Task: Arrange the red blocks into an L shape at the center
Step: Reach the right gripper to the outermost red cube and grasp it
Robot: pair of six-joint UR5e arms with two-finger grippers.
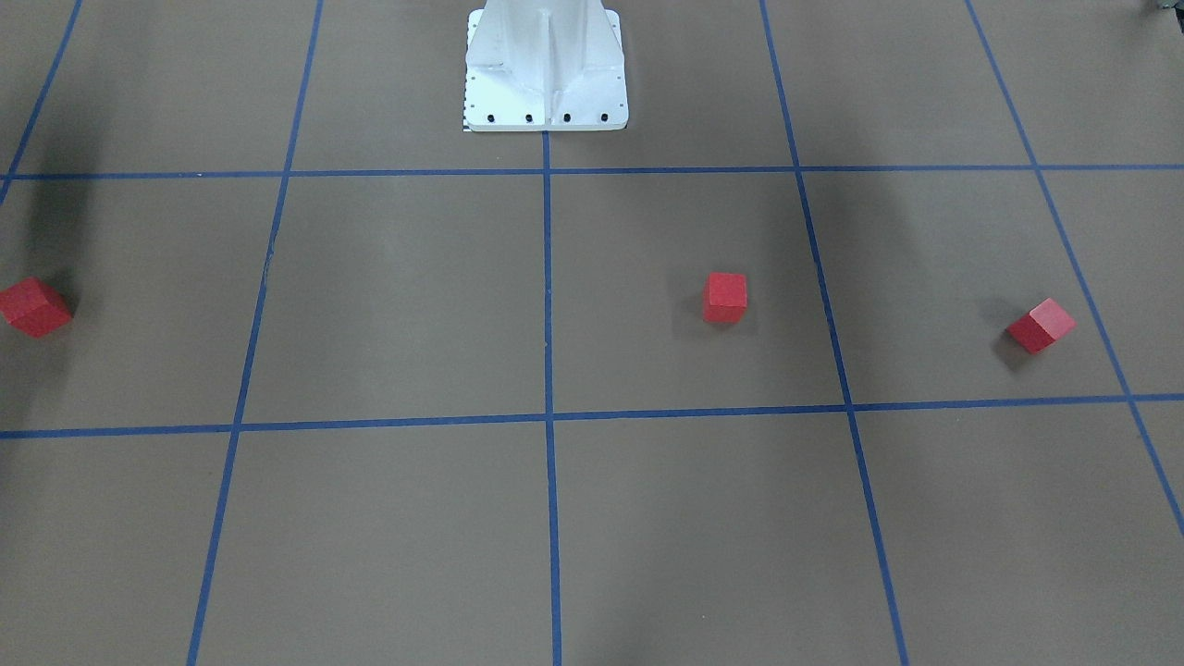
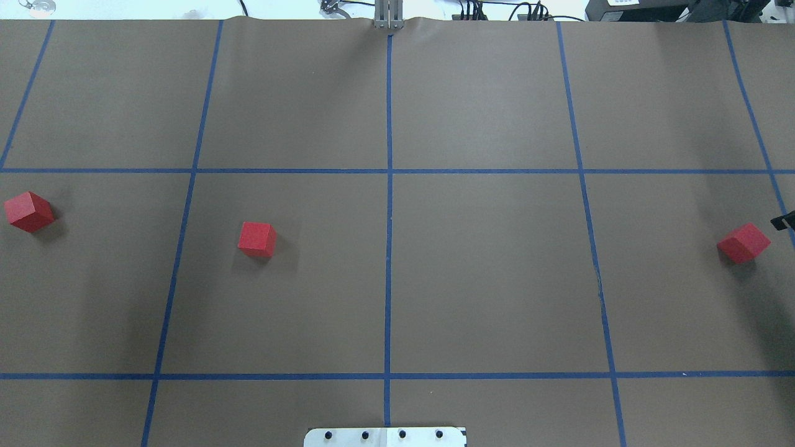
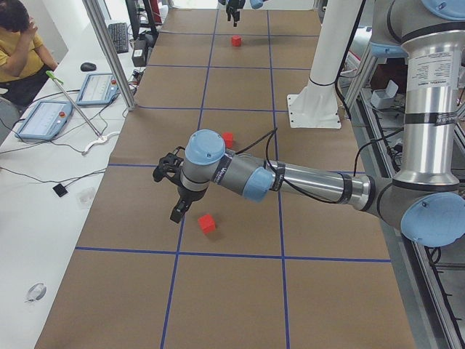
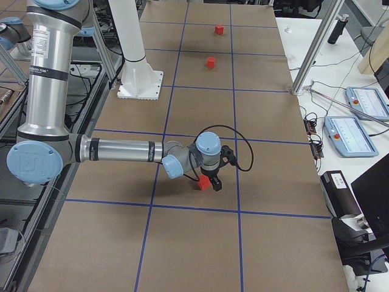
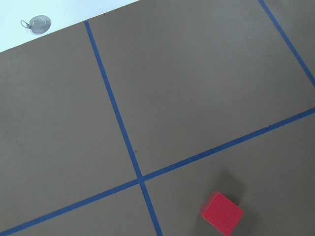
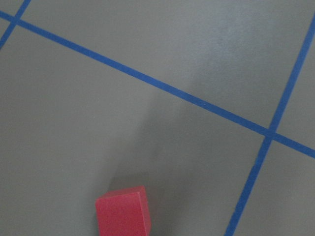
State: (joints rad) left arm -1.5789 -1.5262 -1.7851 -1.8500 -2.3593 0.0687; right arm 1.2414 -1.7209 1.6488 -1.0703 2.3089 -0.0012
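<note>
Three red blocks lie apart on the brown table. One (image 2: 28, 212) is at the far left, one (image 2: 257, 239) is left of centre, and one (image 2: 743, 243) is at the far right. My left gripper (image 3: 176, 211) hangs just beside the far-left block (image 3: 208, 223); I cannot tell whether it is open. That block shows low in the left wrist view (image 5: 221, 212). My right gripper (image 4: 214, 180) is beside the far-right block (image 4: 204, 182); only a dark tip shows in the overhead view (image 2: 784, 220), and I cannot tell its state. That block shows in the right wrist view (image 6: 123, 212).
The robot's white base (image 1: 546, 74) stands at the middle of the table's near edge. Blue tape lines (image 2: 389, 186) mark a grid. An operator (image 3: 18, 43) and tablets (image 3: 43, 120) are at a side desk. A metal post (image 3: 109, 51) stands by the table edge.
</note>
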